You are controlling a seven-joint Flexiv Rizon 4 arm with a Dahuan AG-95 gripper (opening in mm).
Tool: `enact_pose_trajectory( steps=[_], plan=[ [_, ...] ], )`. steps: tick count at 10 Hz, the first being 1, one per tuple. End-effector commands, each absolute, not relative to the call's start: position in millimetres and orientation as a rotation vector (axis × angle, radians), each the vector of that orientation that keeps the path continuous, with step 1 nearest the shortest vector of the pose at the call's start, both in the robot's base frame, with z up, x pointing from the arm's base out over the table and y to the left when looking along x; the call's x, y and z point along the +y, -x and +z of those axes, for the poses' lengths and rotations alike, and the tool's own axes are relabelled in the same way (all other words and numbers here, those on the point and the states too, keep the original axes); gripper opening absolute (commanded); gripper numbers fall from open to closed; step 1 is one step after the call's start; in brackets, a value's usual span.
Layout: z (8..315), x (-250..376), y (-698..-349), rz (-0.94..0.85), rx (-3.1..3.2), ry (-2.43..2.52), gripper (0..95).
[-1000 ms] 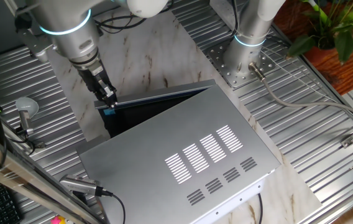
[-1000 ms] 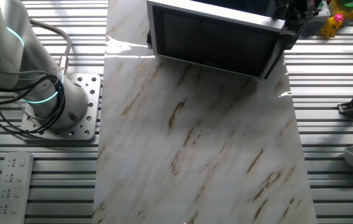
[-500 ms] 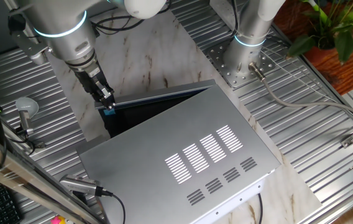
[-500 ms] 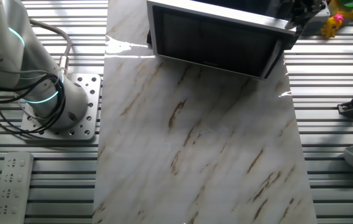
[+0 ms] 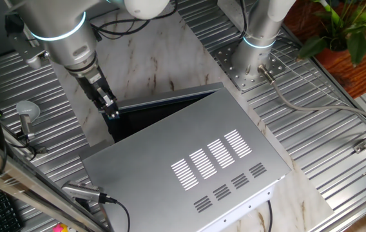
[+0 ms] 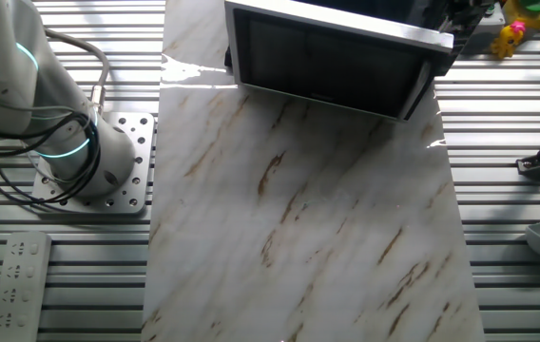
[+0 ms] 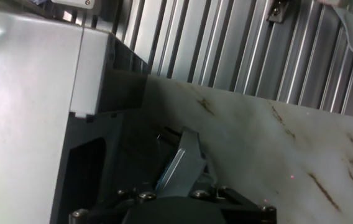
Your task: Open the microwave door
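While microwave door (image 5: pixel 163 100) stands partly swung out from microwave (image 5: pixel 189 161), gripper (image 5: pixel 111 109) sits at door's free end, by left front corner of microwave. Fingers close together at door edge; whether they clamp it, cannot tell. Microwave rests on marble slab (image 6: pixel 298 218). Arm base (image 5: pixel 250 61) beyond microwave's far side.

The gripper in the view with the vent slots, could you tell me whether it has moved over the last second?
Yes. The gripper has slid slightly down in the view, along the door edge.
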State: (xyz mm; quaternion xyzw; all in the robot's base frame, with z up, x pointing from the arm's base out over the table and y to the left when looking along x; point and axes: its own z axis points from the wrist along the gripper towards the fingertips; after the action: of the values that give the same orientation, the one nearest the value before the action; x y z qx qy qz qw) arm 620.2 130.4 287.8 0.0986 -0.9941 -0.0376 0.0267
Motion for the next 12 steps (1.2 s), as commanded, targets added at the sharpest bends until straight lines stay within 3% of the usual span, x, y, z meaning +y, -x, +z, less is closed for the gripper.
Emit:
enact_pose_trajectory(
  steps=[1,2,12],
  plan=[
    [284.5,137.9,-621.9,-0.122,-3.075,-0.280,19.0],
    [281.9,141.1,-623.4,-0.126,-3.079,-0.269,0.0],
    [254.1,103.4,-601.2,-0.099,-3.076,-0.423,0.0]
  ],
)
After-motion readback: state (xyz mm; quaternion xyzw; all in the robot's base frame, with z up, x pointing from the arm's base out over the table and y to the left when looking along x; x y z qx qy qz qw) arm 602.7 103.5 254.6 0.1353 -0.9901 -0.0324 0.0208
